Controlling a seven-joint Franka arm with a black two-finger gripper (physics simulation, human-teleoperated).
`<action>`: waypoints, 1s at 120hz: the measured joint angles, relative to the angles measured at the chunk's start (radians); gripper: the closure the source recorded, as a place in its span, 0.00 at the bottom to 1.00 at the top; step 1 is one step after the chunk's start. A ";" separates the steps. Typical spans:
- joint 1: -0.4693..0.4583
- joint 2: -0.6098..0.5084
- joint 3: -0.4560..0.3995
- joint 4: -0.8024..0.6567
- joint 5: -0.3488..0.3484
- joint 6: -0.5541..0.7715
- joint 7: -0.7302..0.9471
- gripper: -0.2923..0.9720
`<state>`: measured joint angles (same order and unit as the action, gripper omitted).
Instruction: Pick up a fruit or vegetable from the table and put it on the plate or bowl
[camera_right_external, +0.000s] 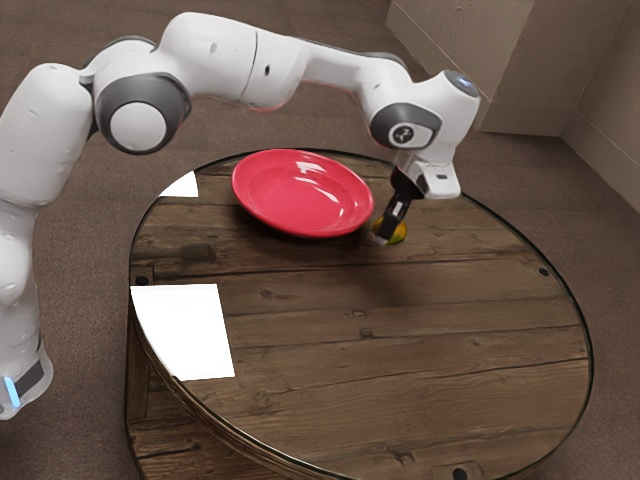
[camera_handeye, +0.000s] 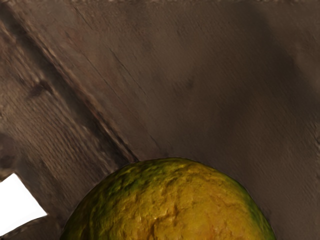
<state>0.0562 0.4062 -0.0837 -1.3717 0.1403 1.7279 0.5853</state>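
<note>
While the wooden tabletop (camera_right_external: 400, 350) lies bare in front, the yellow-green fruit (camera_right_external: 399, 236) (camera_handeye: 170, 205) sits directly under the lowered hand (camera_right_external: 394, 224); open or clamped, cannot tell. Red plate (camera_right_external: 300, 190) lies just beside the fruit, slightly behind.

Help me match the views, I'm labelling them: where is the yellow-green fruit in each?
Exterior view: the fruit is just under the gripper, beside the red plate, on that plate's side toward the exterior view's right.
Wrist view: the fruit sits close under the hand.
Shared landmark: the plank table.
</note>
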 joint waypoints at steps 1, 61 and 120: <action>0.000 0.000 0.000 0.004 -0.002 0.002 0.000 0.54; 0.022 -0.376 0.141 -0.238 -0.029 -0.057 -0.037 0.54; 0.060 -0.433 0.216 -0.356 -0.040 -0.034 -0.051 0.29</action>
<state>0.1160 -0.0269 0.1319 -1.7276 0.1004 1.6937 0.5339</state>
